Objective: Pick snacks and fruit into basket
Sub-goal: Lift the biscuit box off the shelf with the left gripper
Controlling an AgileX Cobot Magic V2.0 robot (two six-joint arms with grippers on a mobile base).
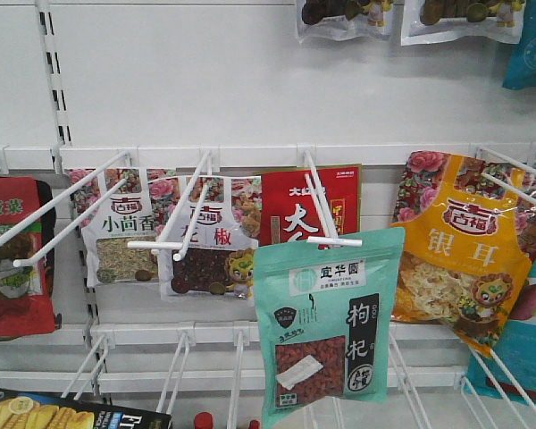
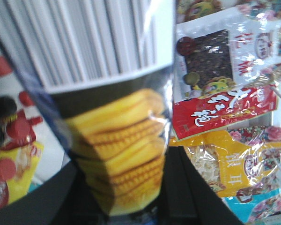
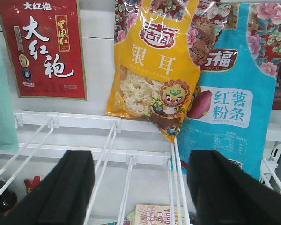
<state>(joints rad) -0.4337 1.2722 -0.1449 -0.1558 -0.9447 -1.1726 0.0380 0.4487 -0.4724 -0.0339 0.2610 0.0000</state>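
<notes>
Where mint-green pouch (image 1: 326,331) hangs off peg (image 1: 320,207) tip, it looks light, limp, slick: pinch a lower corner. Right gripper (image 3: 140,187) jaws apart, empty; left gripper (image 2: 117,213) unclear.

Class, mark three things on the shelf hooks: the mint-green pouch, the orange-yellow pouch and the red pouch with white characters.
mint-green pouch (image 1: 329,313): front-facing view, middle of its face.
orange-yellow pouch (image 3: 152,70): right wrist view, middle of its front.
red pouch (image 3: 42,51): right wrist view, among its white characters.

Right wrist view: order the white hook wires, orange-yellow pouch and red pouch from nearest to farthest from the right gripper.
1. white hook wires, low centre.
2. orange-yellow pouch, just above, middle.
3. red pouch, upper left, on back wall.
</notes>
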